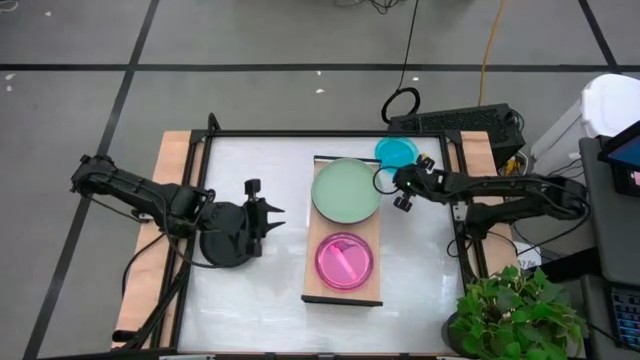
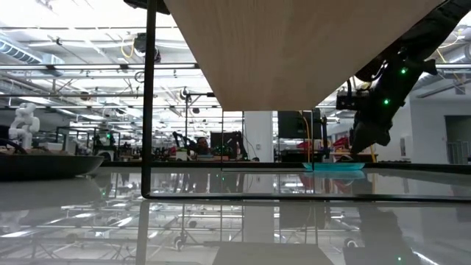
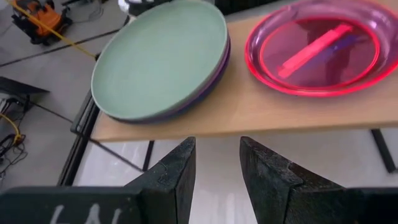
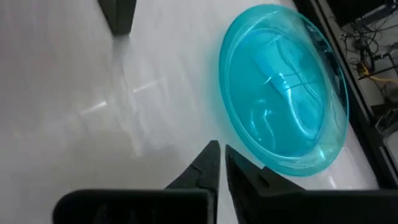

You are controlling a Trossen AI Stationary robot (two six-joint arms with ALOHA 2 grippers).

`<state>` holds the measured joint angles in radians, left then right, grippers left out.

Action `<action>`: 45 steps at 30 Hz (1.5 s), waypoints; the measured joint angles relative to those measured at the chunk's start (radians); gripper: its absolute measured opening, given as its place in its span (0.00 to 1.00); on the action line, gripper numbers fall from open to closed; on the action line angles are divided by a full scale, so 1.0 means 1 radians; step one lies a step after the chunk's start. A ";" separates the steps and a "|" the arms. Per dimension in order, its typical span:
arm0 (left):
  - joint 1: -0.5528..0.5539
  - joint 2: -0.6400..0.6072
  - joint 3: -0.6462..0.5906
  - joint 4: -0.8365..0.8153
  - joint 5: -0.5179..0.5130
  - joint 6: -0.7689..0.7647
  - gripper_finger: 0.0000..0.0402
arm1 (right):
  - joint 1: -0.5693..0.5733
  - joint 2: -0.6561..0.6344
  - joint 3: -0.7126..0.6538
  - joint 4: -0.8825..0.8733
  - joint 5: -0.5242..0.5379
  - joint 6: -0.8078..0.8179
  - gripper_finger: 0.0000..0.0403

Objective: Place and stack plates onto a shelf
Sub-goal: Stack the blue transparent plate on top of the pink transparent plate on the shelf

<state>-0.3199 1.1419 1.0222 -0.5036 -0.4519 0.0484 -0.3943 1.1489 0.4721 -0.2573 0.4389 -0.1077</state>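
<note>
The light-wood shelf (image 1: 343, 232) stands raised over the white table; the low view shows its underside (image 2: 294, 51). A sage-green plate (image 1: 346, 190) lies on a purple plate (image 3: 205, 87) at the shelf's far end, and a pink plate (image 1: 346, 260) lies at its near end. A cyan plate (image 1: 397, 152) lies on the table right of the shelf's far end. A black plate (image 1: 228, 246) lies on the table at the left. My left gripper (image 1: 275, 215) is open and empty beside the black plate, facing the shelf. My right gripper (image 4: 222, 157) is shut, low beside the cyan plate's (image 4: 283, 87) rim. My right gripper's shut fingers (image 4: 249, 174) lie close along the cyan plate's rim (image 4: 273, 163), slanting down from the table's right side. I cannot tell whether they touch it. The plate lies flat on the table.
The shelf's thin dark frame leg (image 2: 146, 103) stands on the table. A dark frame (image 1: 330, 134) borders the table top. A keyboard (image 1: 460, 122) lies beyond the far right corner, and a potted plant (image 1: 515, 315) stands at the near right.
</note>
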 joint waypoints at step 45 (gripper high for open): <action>-0.006 0.000 0.000 0.043 0.007 0.022 0.33 | -0.045 0.162 0.000 0.140 0.081 -0.300 0.23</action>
<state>-0.3260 1.1421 1.0220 -0.4610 -0.4444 0.0700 -0.4393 1.3109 0.4721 -0.1177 0.5195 -0.4082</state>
